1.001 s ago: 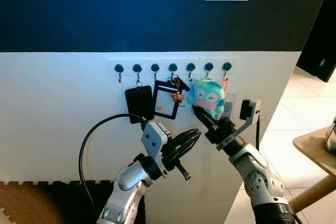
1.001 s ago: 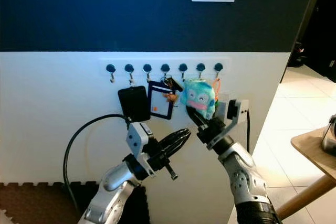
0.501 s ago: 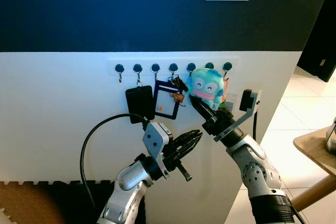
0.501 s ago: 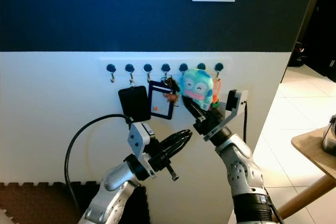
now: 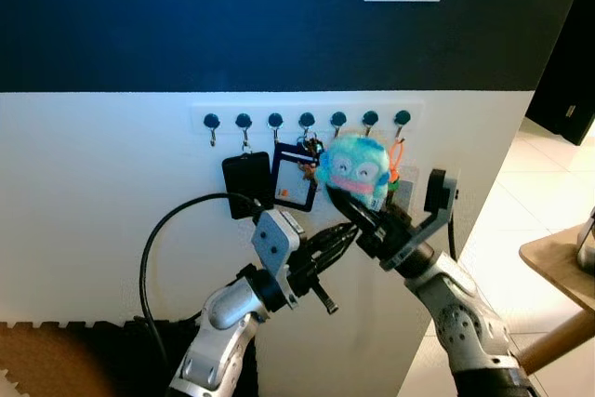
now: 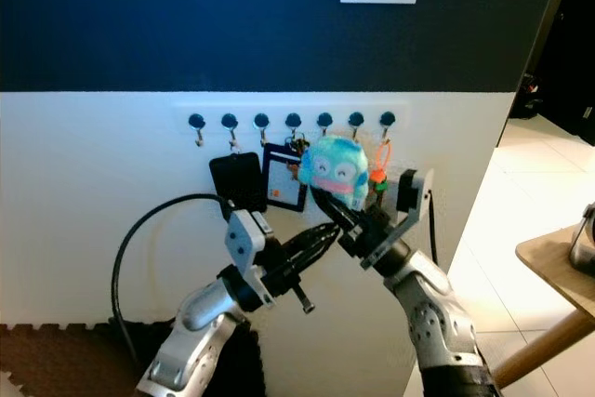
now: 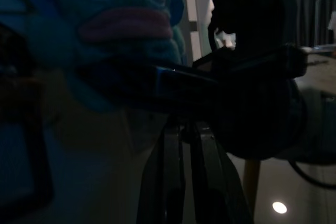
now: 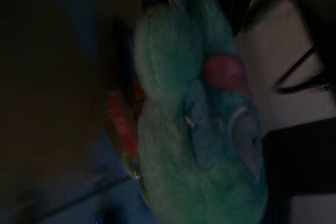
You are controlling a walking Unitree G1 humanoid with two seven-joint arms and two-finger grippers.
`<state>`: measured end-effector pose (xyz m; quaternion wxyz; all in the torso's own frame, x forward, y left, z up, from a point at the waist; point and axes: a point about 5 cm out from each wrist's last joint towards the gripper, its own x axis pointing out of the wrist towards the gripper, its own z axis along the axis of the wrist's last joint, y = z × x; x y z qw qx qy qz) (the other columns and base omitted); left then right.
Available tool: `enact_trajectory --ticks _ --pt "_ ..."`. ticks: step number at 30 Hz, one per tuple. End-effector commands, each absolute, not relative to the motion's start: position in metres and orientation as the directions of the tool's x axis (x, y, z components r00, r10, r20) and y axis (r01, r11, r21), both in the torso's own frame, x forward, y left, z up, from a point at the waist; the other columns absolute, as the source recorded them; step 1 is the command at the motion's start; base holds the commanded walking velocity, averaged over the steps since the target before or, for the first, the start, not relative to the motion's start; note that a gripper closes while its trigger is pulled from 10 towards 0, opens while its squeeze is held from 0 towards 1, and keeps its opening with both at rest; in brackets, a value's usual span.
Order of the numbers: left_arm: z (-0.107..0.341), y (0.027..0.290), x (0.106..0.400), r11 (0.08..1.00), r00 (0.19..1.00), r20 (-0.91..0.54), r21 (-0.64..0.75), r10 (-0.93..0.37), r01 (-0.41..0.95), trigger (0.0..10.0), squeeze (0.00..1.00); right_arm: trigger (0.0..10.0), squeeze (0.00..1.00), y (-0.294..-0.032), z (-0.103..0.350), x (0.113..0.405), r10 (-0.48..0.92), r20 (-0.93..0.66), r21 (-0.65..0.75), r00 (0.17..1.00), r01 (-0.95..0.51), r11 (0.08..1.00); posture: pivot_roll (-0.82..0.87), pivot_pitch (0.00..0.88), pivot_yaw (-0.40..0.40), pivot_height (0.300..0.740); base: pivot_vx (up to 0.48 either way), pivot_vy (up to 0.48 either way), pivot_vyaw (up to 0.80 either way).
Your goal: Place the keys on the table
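right fingers [image 5: 340, 198] grip one plush keychain [image 5: 354, 167] | seven hooks [image 5: 306, 121]

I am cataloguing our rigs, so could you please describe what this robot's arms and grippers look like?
Both arms are silver metal with rounded joints and dark collars. The left gripper and right gripper each have two long black fingers. A grey angular camera bracket sits at each wrist, and a thick black cable loops beside the left arm.
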<state>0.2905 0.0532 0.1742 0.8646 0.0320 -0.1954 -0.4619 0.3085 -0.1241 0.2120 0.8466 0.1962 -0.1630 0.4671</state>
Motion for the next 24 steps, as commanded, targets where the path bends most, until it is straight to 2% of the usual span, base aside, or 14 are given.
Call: enact_trajectory --ticks 1,4,9,12,14,15,16,17,18,21,22,24 --pt "0.151 0.063 0.29 0.573 0.533 0.215 0.233 -0.818 0.786 10.0 0.0 10.0 0.0 -0.119 0.21 0.304 0.75 0.449 0.176 0.486 -0.871 0.459 0.02 0.04 0.01 0.74 0.0 0.0 0.0" --pt "0.119 0.083 0.284 0.612 0.598 0.131 0.16 -0.791 0.775 10.0 0.0 10.0 0.0 -0.124 0.19 0.289 0.753 0.405 0.218 0.518 -0.855 0.471 0.02 0.047 0.015 0.74 0.0 0.0 0.0" --pt "0.112 0.089 0.282 0.628 0.618 0.111 0.146 -0.779 0.765 10.0 0.0 10.0 0.0 -0.124 0.182 0.282 0.758 0.385 0.234 0.527 -0.85 0.472 0.01 0.05 0.015 0.74 0.0 0.0 0.0" --pt "0.1 0.095 0.281 0.657 0.653 0.08 0.12 -0.753 0.744 10.0 0.0 10.0 0.0 -0.127 0.165 0.274 0.747 0.343 0.279 0.57 -0.821 0.498 0.02 0.051 0.015 0.74 0.0 0.0 0.0" --pt "0.087 0.103 0.281 0.708 0.707 0.047 0.087 -0.706 0.701 10.0 0.0 10.0 0.0 -0.136 0.142 0.272 0.706 0.275 0.325 0.653 -0.754 0.571 0.02 0.05 0.014 0.74 0.0 0.0 0.0" --pt "0.087 0.103 0.281 0.708 0.707 0.047 0.087 -0.706 0.701 10.0 0.0 10.0 0.0 -0.136 0.142 0.272 0.706 0.275 0.325 0.653 -0.754 0.571 0.02 0.05 0.014 0.74 0.0 0.0 0.0" --pt "0.08 0.106 0.282 0.729 0.73 0.018 0.081 -0.683 0.68 10.0 0.0 10.0 0.0 -0.14 0.133 0.272 0.682 0.25 0.344 0.687 -0.722 0.601 0.02 0.05 0.014 0.74 0.0 0.0 0.0" --pt "0.068 0.112 0.281 0.76 0.763 -0.039 0.074 -0.645 0.646 10.0 0.0 10.0 0.0 -0.148 0.119 0.273 0.631 0.204 0.37 0.748 -0.656 0.658 0.01 0.051 0.015 0.74 0.0 0.0 0.0" --pt "0.068 0.112 0.281 0.76 0.763 -0.039 0.074 -0.645 0.646 10.0 0.0 10.0 0.0 -0.148 0.119 0.273 0.631 0.204 0.37 0.748 -0.656 0.658 0.01 0.051 0.015 0.74 0.0 0.0 0.0" --pt "0.042 0.123 0.277 0.803 0.796 -0.181 0.049 -0.577 0.594 10.0 0.0 10.0 0.0 -0.165 0.09 0.273 0.516 0.098 0.405 0.851 -0.507 0.76 0.01 0.05 0.016 0.74 0.0 0.0 0.0" --pt "0.029 0.127 0.273 0.817 0.796 -0.259 0.043 -0.547 0.575 10.0 0.0 10.0 0.0 -0.175 0.071 0.271 0.449 0.014 0.403 0.893 -0.416 0.815 0.01 0.049 0.015 0.74 0.0 0.0 0.0" --pt "0.01 0.134 0.268 0.843 0.792 -0.369 0.04 -0.487 0.537 10.0 0.0 10.0 0.0 -0.186 0.046 0.266 0.357 -0.094 0.39 0.929 -0.296 0.872 0.01 0.049 0.015 0.74 0.0 0.0 0.0"
